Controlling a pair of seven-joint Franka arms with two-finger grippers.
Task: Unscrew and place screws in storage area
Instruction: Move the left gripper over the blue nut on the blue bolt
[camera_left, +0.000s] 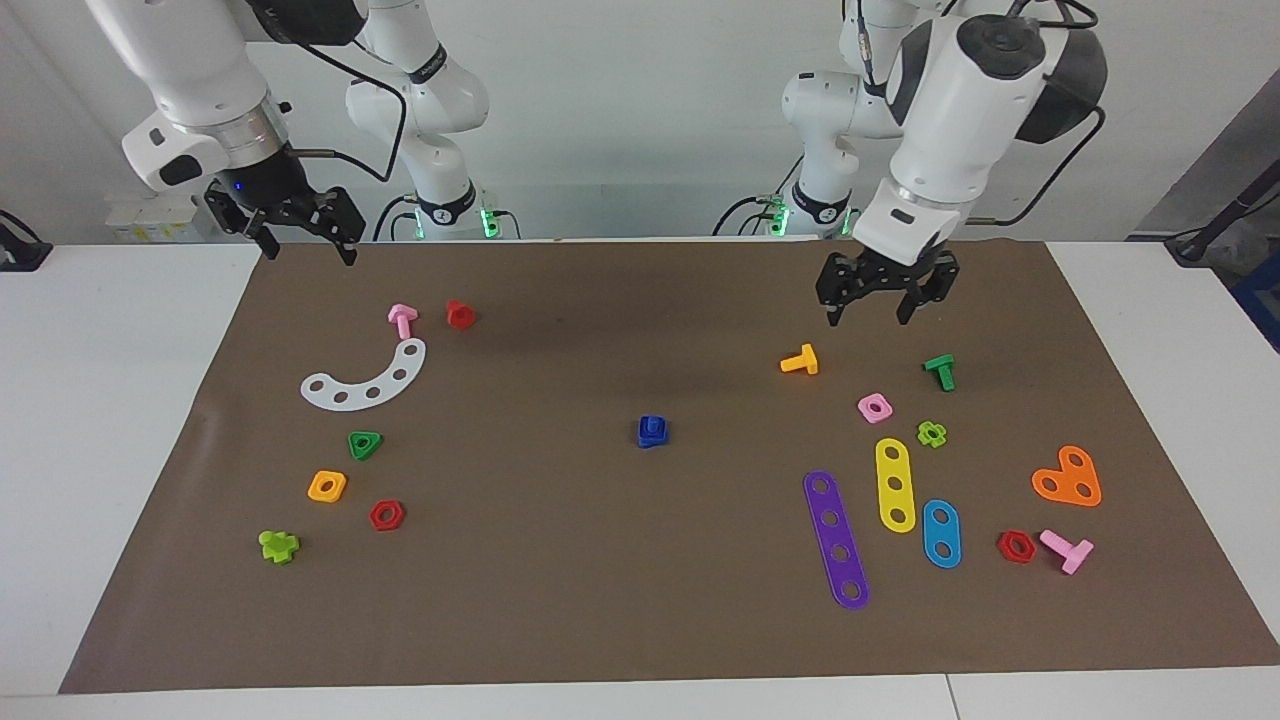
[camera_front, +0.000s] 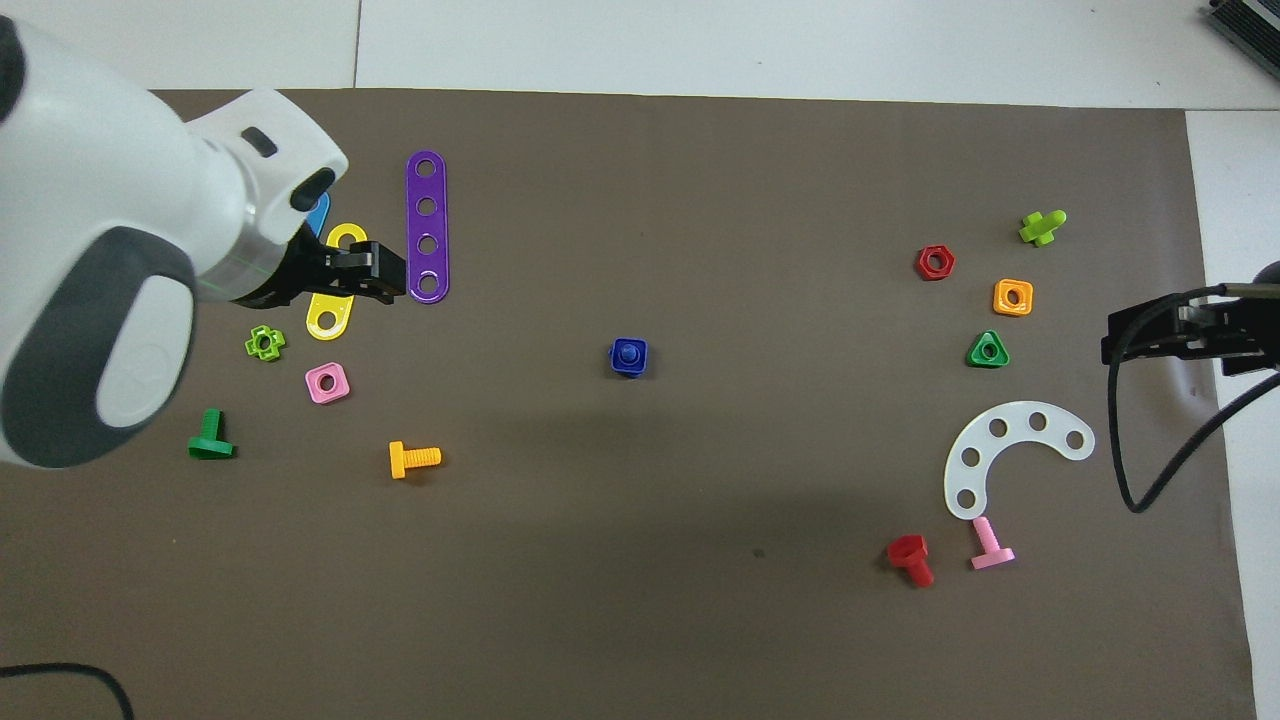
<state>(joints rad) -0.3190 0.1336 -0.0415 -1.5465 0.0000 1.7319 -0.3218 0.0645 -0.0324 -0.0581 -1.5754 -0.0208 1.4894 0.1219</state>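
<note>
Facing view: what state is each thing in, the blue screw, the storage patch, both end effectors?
blue screw: seated in the blue nut, not held.
storage area: no blue screw in it.
left end effector: open, raised over the mat.
right end effector: open, waiting over the mat's edge.

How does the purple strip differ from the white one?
The purple strip is straight with four holes; the white strip is curved with five. The purple one lies toward the left arm's end of the table, the white one toward the right arm's. Both lie flat on the mat.
</note>
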